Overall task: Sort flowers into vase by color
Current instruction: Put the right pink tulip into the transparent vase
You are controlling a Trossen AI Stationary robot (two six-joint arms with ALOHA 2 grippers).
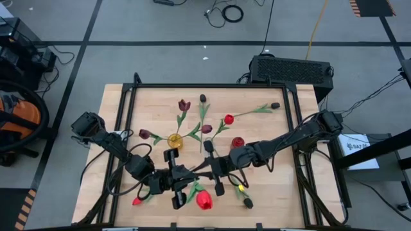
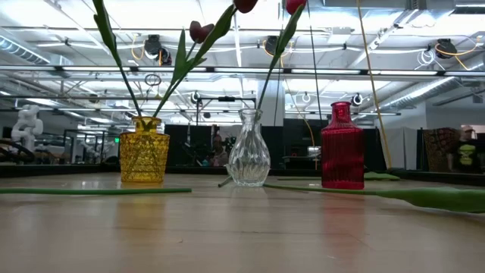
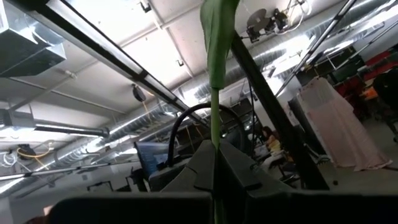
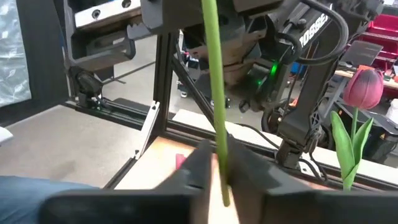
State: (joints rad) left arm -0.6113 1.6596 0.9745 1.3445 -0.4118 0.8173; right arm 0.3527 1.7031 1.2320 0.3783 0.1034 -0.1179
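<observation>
Both grippers meet near the table's near edge, left gripper (image 1: 178, 187) and right gripper (image 1: 215, 173), each shut on a thin green tulip stem. A bright red tulip head (image 1: 204, 200) shows just below them. Whether both hold the same stem I cannot tell. Behind stand a yellow vase (image 2: 144, 155) with maroon tulips (image 1: 184, 104), a clear vase (image 2: 248, 155) with a red tulip in it, and a red vase (image 2: 342, 148). Loose tulips lie on the wood: a dark one (image 1: 275, 106) at the far right, another (image 1: 246, 201) near right, and a red head (image 1: 137, 201) near left. My left gripper (image 3: 214, 180) pinches a green stem (image 3: 214, 140) between its two fingers; the stem rises past the fingertips into a long leaf (image 3: 217, 37). My right gripper (image 4: 221, 177) pinches a bare green stem (image 4: 219, 140) between its fingers, lying across it, coming level from the table's right.
A black frame (image 1: 212, 85) rims the wooden table. The three vases stand in a row just behind the grippers. A stem (image 2: 91, 191) and a leaf (image 2: 424, 197) lie flat on the wood. A black box (image 1: 290, 67) sits past the far right corner.
</observation>
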